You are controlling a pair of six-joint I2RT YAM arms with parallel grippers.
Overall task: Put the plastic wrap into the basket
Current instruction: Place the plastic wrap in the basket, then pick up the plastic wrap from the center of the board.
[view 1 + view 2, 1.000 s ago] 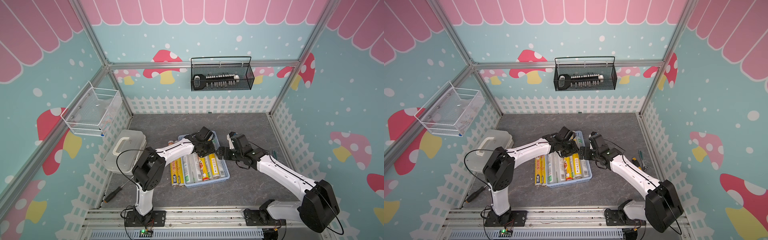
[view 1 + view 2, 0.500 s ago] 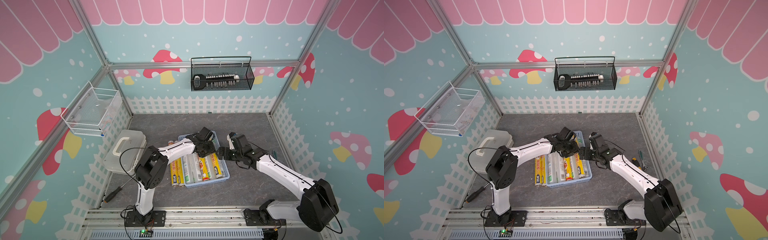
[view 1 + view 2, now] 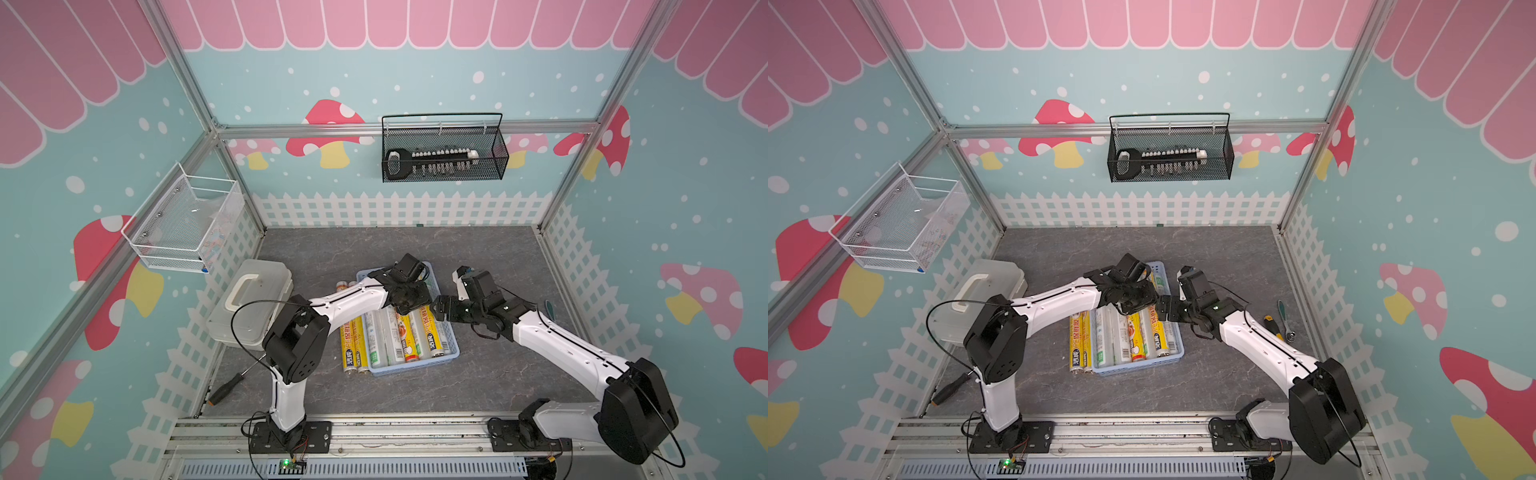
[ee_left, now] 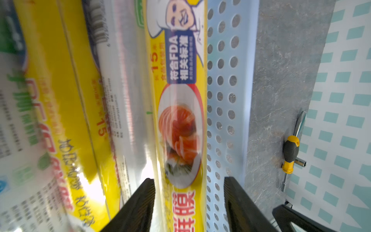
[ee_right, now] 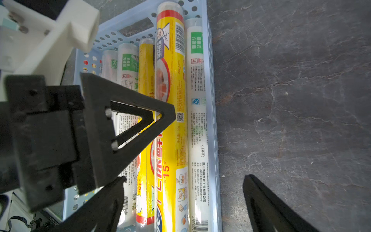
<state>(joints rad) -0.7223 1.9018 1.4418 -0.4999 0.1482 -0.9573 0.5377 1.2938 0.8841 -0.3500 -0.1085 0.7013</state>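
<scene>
The light blue basket (image 3: 452, 337) lies mid-floor with several plastic wrap rolls side by side in it. Two yellow rolls (image 3: 352, 348) lie on the floor against its left side. My left gripper (image 3: 409, 305) hangs low over the basket's far part, open. A yellow roll (image 4: 180, 120) with a salmon picture lies between its fingers (image 4: 236, 202), clear of one pad, next to the perforated wall (image 4: 224, 80). My right gripper (image 5: 186, 200) is open wide, straddling the basket's right rim (image 5: 211, 104), with a white green-print roll (image 5: 197, 104) below it.
A white lidded box (image 3: 253, 299) stands at the left fence, a black-handled screwdriver (image 3: 226, 390) in front of it. A yellow-handled tool (image 3: 1271, 326) and a green-handled ratchet (image 3: 1283, 318) lie by the right fence. Black (image 3: 442, 151) and white (image 3: 187, 224) wire baskets hang on the walls.
The left gripper's jaws have spread apart and let go of the yellow roll, which now lies in the basket. Both arms have barely moved.
</scene>
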